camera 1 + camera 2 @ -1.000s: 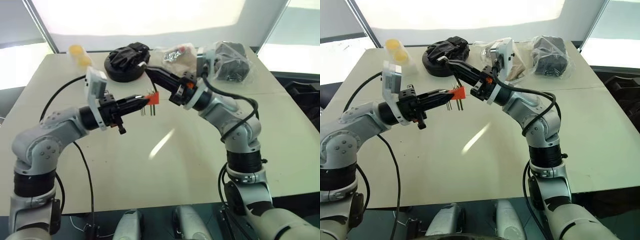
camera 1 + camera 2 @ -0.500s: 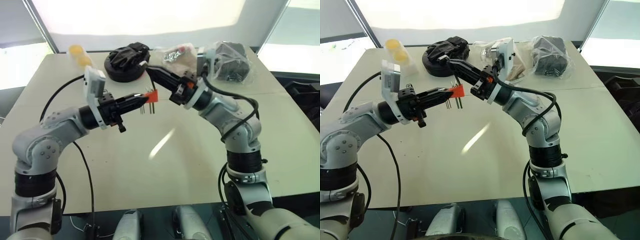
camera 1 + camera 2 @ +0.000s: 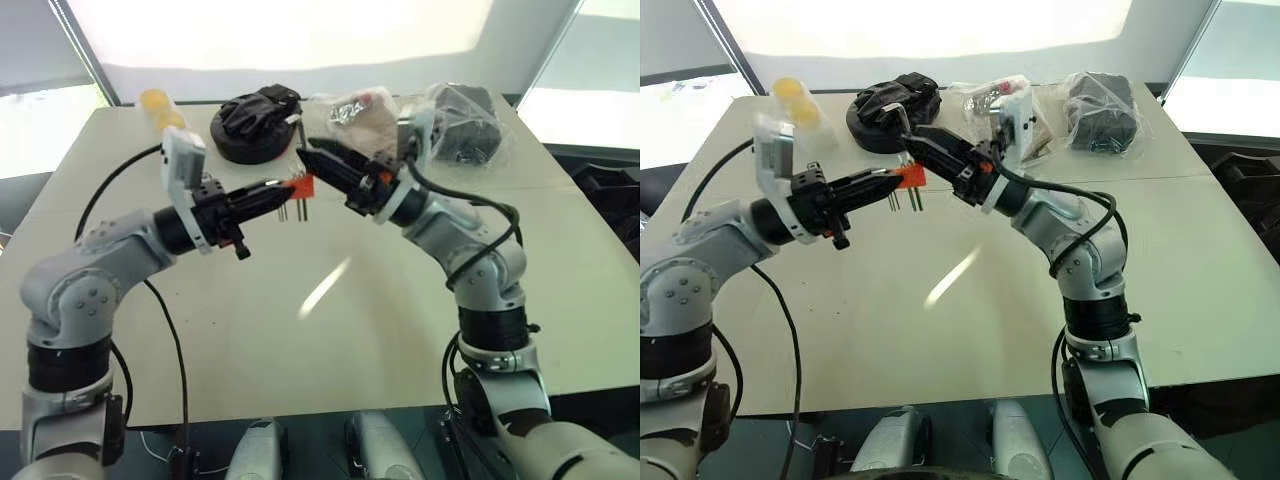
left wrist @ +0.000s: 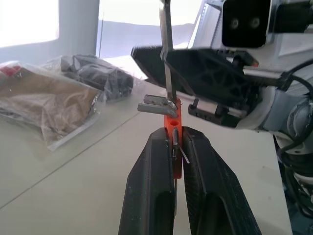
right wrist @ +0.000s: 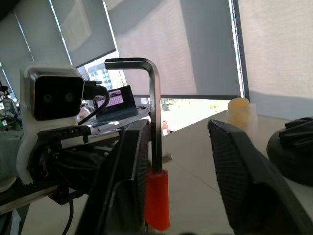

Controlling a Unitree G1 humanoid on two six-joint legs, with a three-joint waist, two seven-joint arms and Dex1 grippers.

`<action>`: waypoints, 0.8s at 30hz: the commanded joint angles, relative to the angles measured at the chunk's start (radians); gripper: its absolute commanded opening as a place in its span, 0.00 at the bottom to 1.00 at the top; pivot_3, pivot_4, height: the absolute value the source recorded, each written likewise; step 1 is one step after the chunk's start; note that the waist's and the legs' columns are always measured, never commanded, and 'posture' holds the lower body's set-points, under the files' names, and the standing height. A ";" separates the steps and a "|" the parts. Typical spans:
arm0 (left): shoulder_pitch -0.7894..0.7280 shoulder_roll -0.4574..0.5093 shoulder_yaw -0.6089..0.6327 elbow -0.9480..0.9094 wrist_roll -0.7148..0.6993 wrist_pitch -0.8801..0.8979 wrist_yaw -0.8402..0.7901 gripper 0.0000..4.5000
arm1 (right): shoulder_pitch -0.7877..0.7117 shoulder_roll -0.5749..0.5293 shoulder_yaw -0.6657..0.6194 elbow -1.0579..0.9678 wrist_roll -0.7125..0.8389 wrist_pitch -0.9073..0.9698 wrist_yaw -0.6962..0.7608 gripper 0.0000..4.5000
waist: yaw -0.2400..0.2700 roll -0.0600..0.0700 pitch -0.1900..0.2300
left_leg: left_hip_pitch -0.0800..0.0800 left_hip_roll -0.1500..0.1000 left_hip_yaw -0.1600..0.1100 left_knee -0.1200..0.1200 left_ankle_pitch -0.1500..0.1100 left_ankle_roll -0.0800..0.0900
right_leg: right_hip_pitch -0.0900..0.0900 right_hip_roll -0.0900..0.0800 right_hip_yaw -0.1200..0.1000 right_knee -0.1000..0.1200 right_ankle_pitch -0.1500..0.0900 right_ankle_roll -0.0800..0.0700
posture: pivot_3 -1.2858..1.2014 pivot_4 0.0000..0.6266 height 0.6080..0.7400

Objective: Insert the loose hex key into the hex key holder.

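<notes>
Head views. Left gripper: closed on the hex key holder, holding the orange block in the air above the pale surface, its grey keys hanging down like comb teeth. Right gripper: reaching in from the opposite side, its black fingers standing apart just beside the block. Loose hex key: too thin here to be seen clearly, showing as a fine grey line rising by the right gripper's tip. At the far edge of the surface are lying a yellow container, a black round item, a clear bag of small parts and a bagged dark object.

Left wrist view. The left gripper's two fingers are pressing on the orange block from both sides. The loose hex key is standing upright as a thin rod, its lower end sitting at the top of the block, with short grey key ends projecting sideways there. The right gripper's dark fingers are on either side of the rod, one behind it and the nearer one in front; contact with it cannot be told.

Right wrist view. The right gripper's fingers are standing wide apart. The loose hex key is rising from the top of the orange block, its bent end turning sideways at the top; it is lying close against one finger and well apart from the other. The left arm's wrist camera is facing in from behind.
</notes>
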 commanded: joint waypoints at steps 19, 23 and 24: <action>0.101 -0.164 -0.089 -0.005 -0.018 0.011 0.065 0.00 | 0.171 -0.333 -0.142 -0.071 0.080 0.132 0.142 1.00 | 0.006 0.000 0.000 | 0.000 0.000 0.000 0.001 0.000 0.000 | 0.001 0.000 0.000 0.000 0.000 0.000 | 0.52 0.24 1.00; 0.132 -0.250 -0.118 0.061 -0.047 0.063 0.105 0.00 | 0.179 -0.346 -0.135 -0.077 0.066 0.132 0.139 1.00 | 0.009 0.000 0.000 | 0.000 0.000 0.000 0.002 0.000 0.000 | 0.001 0.000 0.000 -0.001 0.000 0.000 | 0.52 0.24 1.00; 0.139 -0.265 -0.119 0.081 -0.053 0.080 0.115 0.00 | 0.180 -0.346 -0.136 -0.080 0.067 0.134 0.136 1.00 | 0.008 0.000 0.000 | 0.000 0.000 0.000 0.002 0.000 0.000 | 0.001 0.000 0.000 -0.001 0.000 0.000 | 0.52 0.24 1.00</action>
